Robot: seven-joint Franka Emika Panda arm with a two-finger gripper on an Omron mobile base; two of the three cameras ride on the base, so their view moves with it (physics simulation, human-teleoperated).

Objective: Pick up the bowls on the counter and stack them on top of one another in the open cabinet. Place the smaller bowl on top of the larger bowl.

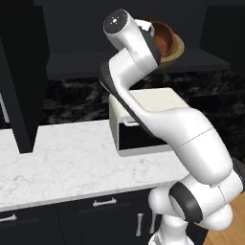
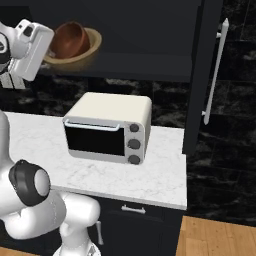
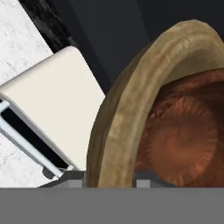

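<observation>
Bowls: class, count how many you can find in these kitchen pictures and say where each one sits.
2. The larger bowl, tan, is held by its rim in the gripper at the open cabinet. The smaller bowl, reddish-brown, rests inside it. The arm may hide others.

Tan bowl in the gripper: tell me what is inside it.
The small reddish-brown bowl sits inside the tan bowl, open side up. The tan bowl's floor beneath it is covered, so anything under there cannot be seen.
</observation>
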